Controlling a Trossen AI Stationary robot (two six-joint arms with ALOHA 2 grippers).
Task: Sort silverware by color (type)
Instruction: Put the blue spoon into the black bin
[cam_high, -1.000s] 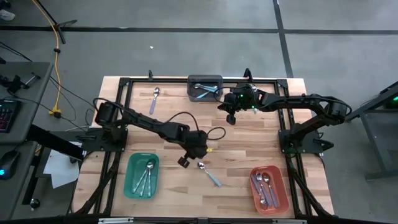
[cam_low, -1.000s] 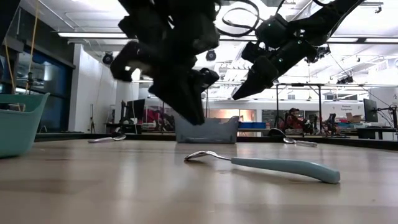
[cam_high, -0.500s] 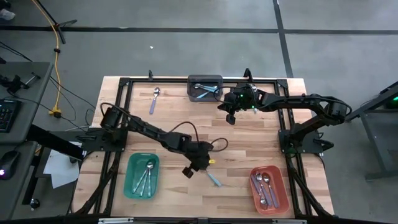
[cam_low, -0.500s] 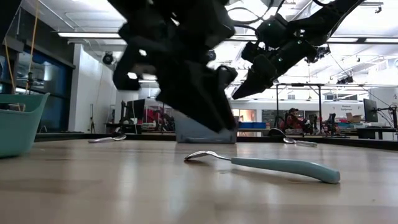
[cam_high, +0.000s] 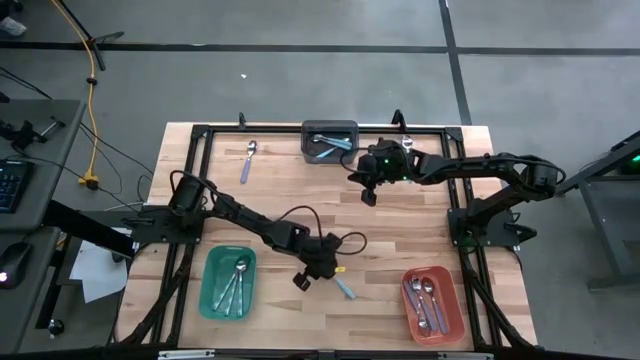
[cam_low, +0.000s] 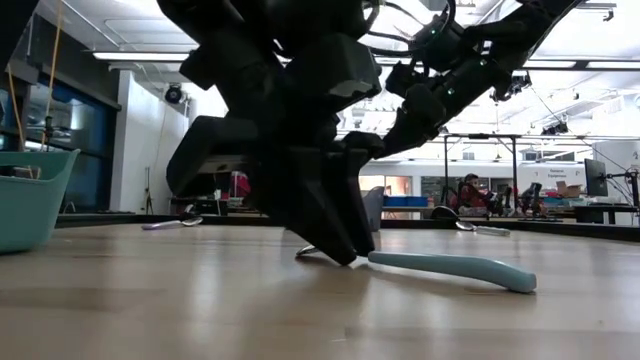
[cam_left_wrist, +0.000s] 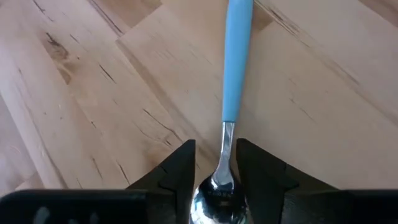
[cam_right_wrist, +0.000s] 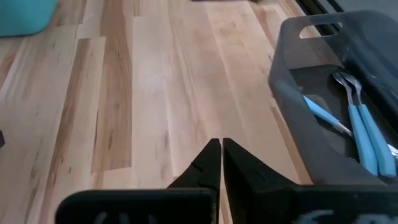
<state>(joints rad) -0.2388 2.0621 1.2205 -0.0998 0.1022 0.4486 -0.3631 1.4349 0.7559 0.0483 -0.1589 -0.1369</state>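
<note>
A spoon with a light blue handle (cam_left_wrist: 237, 56) lies flat on the table near its near edge, also seen in the high view (cam_high: 345, 288) and the low view (cam_low: 450, 268). My left gripper (cam_left_wrist: 216, 144) is down at the table (cam_high: 303, 278), open, with one finger on each side of the spoon's thin neck (cam_left_wrist: 227, 140) just above the shiny bowl (cam_left_wrist: 217, 198). My right gripper (cam_right_wrist: 221, 143) is shut and hangs above the table (cam_high: 367, 197) next to the grey bin (cam_high: 330, 128), touching nothing. My left gripper's fingers (cam_left_wrist: 180, 167) come from above and stand on either side of the spoon's neck (cam_left_wrist: 226, 155), pointing along the spoon. The spoon lies flat on the table. I cannot tell whether the fingers touch it.
The grey bin (cam_right_wrist: 292, 68) at the far edge holds blue-handled spoons (cam_right_wrist: 364, 134). A teal tray (cam_high: 212, 290) at near left and an orange tray (cam_high: 455, 310) at near right each hold spoons. One purple-handled spoon (cam_high: 247, 160) lies at far left, another spoon (cam_high: 405, 143) beside the bin.
My left gripper has moved toward the table's near edge and come down to the table, so that its open fingers now stand about the bowl end of the blue spoon. The spoon's handle has shifted slightly on the table. My right gripper has shifted a little toward the near edge.
</note>
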